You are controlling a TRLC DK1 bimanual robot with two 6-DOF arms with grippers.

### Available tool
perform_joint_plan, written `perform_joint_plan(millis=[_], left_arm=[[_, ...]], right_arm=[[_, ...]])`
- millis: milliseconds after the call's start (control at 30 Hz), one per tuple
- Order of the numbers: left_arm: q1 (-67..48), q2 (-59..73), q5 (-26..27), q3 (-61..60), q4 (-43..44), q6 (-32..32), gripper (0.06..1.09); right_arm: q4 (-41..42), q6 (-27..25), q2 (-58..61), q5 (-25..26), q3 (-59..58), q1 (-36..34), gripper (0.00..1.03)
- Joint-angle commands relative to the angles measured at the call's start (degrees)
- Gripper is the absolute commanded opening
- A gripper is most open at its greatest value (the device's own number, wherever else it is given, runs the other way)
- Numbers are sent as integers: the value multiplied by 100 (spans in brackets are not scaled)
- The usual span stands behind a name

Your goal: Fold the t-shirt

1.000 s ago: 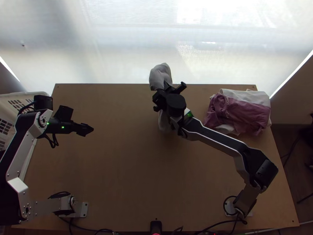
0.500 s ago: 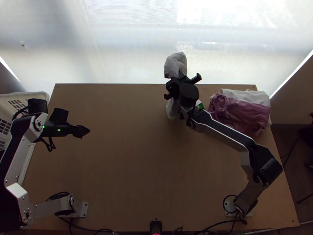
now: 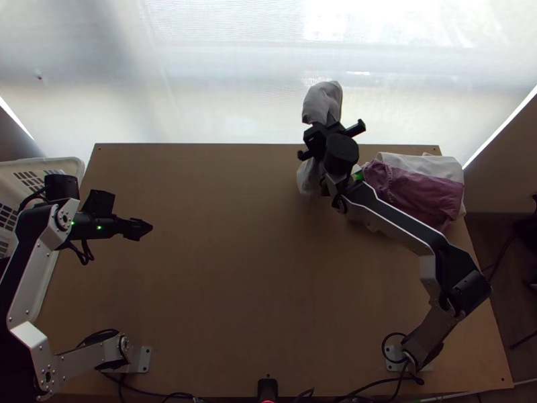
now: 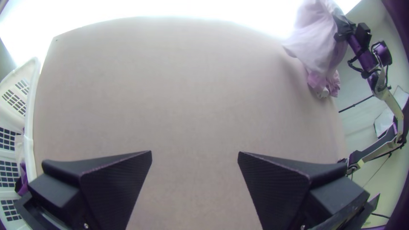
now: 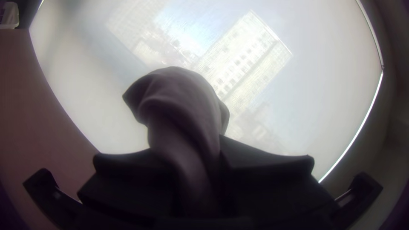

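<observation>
Evidently the t-shirt (image 3: 322, 101) is pinched in the right gripper (image 3: 327, 126) at the top view's upper centre, bunched at the grip and hanging — probably held high so it drops loose for spreading. At middle left, the left gripper (image 3: 149, 228) is empty and wide open, likely aside to leave room. Upper right, a folded pile (image 3: 423, 191) sits out of the way.

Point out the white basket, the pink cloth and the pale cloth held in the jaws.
White basket (image 4: 30, 110): left wrist view, on its rim.
Pink cloth (image 3: 429, 191): top view, middle of its visible face.
Pale cloth (image 5: 183, 98): right wrist view, on its bunched loose part.
</observation>
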Motion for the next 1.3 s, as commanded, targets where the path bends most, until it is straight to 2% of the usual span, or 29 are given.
perform_joint_plan(millis=[0,533,1267], left_arm=[[9,-67,2,-23,-3,-17,104],[-79,-164,2,-23,-3,-158,104],[-193,-278,-33,-50,-55,-245,104]], right_arm=[[45,1,-144,4,-161,-210,3],[177,10,-697,-5,-847,-614,3],[265,168,-978,-137,-1233,-1643,3]])
